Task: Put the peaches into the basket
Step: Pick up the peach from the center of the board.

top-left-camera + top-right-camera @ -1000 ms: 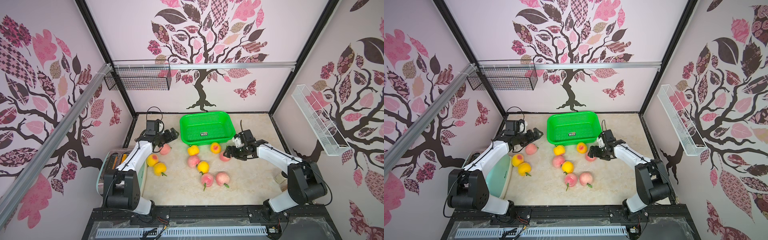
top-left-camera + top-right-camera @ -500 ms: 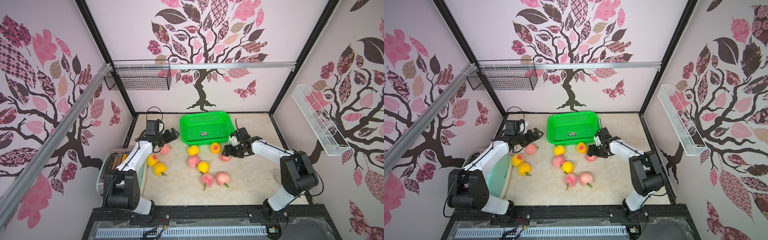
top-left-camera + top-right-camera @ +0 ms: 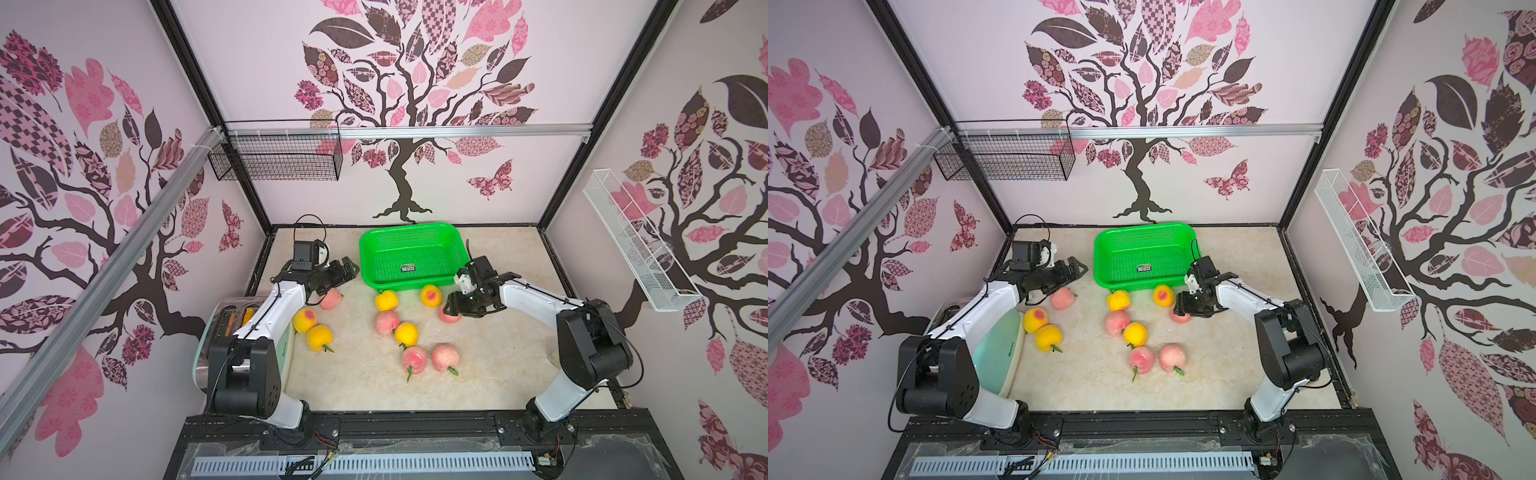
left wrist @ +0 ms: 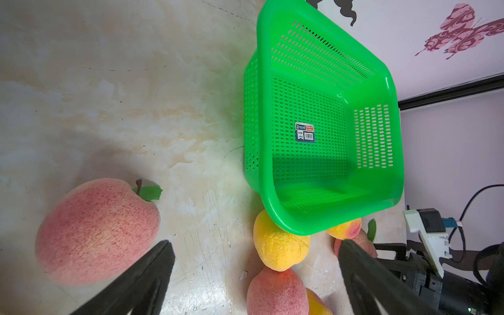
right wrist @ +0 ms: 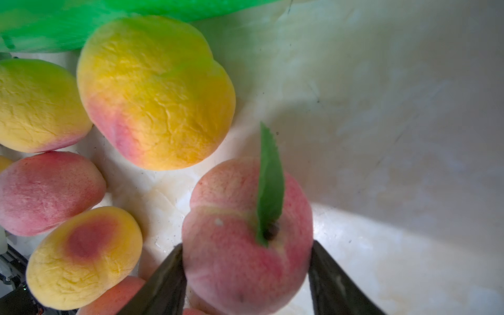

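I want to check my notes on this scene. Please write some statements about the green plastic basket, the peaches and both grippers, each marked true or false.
1. The green perforated plastic basket holds no peach. True.
2. The left gripper holds a yellow peach. False: it is open and empty.
3. The right gripper is shut on a pink toy peach with a green leaf. True.
4. That peach hangs over the basket. False: it is outside, beside the basket.

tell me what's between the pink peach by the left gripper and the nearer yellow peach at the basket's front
Only bare table between the pink peach and the yellow peach; both top views show it, the left wrist view too.
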Action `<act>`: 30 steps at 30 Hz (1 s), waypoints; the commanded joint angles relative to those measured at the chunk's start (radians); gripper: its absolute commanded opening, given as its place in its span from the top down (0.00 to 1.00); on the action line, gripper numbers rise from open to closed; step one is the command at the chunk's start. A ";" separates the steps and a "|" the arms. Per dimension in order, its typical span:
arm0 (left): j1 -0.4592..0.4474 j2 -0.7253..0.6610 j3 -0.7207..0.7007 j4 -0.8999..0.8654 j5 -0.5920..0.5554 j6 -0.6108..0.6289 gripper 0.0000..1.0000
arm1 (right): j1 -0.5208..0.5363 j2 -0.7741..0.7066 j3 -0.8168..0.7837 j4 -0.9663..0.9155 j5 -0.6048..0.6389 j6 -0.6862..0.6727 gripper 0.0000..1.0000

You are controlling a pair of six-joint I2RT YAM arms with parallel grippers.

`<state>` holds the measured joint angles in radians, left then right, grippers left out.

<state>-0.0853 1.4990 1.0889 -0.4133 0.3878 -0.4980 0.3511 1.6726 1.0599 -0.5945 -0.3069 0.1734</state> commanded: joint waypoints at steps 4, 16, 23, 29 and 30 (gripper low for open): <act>-0.004 0.001 -0.013 0.009 0.010 0.009 0.02 | 0.006 0.003 0.030 -0.034 0.015 -0.010 0.40; -0.004 0.030 0.003 0.014 0.022 0.016 0.02 | 0.007 -0.037 0.030 -0.065 0.046 -0.018 0.41; -0.004 0.038 0.008 0.029 0.033 0.006 0.02 | 0.006 -0.088 0.029 -0.087 0.055 -0.025 0.41; -0.003 0.036 0.010 0.021 0.022 0.012 0.02 | 0.006 -0.143 0.041 -0.121 0.053 -0.023 0.41; -0.003 0.037 0.011 0.021 0.023 0.012 0.02 | 0.007 -0.154 0.047 -0.131 0.057 -0.027 0.41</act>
<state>-0.0853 1.5379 1.0786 -0.3981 0.4068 -0.4976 0.3515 1.5539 1.0672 -0.6861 -0.2638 0.1585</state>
